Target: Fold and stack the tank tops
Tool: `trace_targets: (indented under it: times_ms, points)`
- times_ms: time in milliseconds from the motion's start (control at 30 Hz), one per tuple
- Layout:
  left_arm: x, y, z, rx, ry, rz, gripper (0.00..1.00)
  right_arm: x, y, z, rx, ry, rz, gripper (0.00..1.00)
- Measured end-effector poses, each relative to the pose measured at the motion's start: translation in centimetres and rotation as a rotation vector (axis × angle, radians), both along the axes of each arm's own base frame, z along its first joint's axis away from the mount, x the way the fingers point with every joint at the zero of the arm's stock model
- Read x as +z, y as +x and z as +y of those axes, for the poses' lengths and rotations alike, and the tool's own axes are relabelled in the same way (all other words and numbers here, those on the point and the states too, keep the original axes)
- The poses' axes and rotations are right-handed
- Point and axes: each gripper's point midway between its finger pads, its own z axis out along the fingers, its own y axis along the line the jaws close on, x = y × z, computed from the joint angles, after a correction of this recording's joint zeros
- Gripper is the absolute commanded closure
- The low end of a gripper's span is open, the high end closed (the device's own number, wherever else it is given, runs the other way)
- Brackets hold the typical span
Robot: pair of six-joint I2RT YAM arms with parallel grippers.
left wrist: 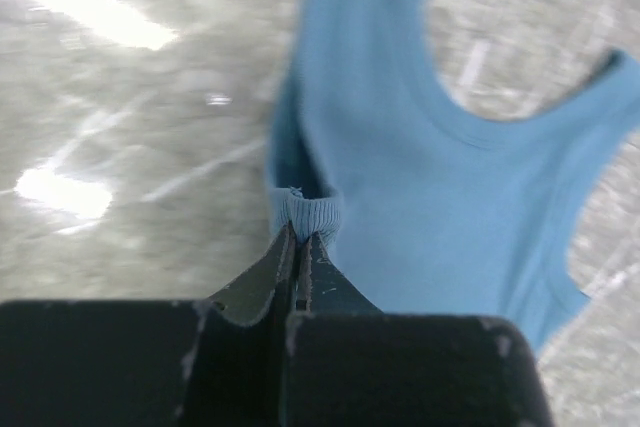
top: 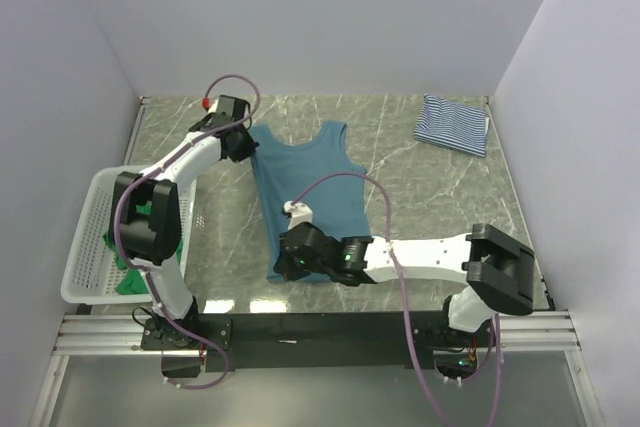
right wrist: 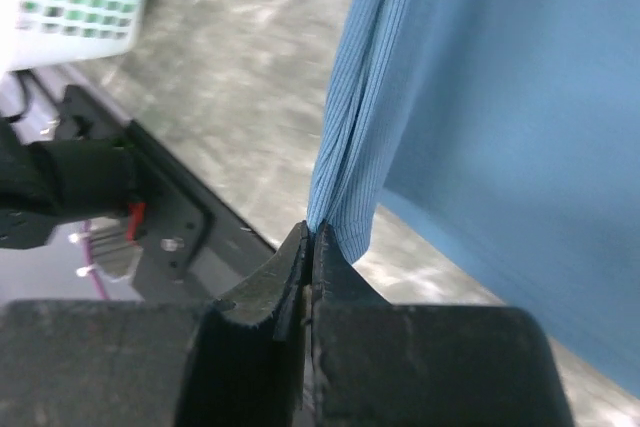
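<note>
**Two claws clamp the teal tank top (top: 315, 187) on the counter (top: 430, 197)**

Left claw (top: 248, 145), arm stretched far, pinches its left edge at the armpit; right claw (top: 284, 267), forearm laid leftward along the near edge, pinches its near-left hem corner.

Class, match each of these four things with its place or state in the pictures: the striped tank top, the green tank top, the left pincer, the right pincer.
Column one:
1. striped tank top
2. green tank top
3. left pincer
4. right pincer

Column two:
A. shut on a bottom hem corner of the teal tank top
B. lying in the white mesh basket
C. folded at the far right of the table
D. shut on an armpit edge of the teal tank top

Pairs: 1-C, 2-B, 3-D, 4-A.
</note>
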Motion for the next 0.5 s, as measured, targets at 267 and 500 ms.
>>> trace_targets:
  times_ms: [267, 500]
  points:
    - [-0.6, 1.7, -6.7, -0.123, -0.001, 0.009, 0.99, -3.1, 0.6, -5.3, -0.103, -0.051, 0.024, 1.00]
    - [-4.2, 1.0, -11.2, -0.209, 0.024, 0.078, 0.99, -4.7, 0.2, -8.7, -0.161, -0.064, 0.042, 1.00]
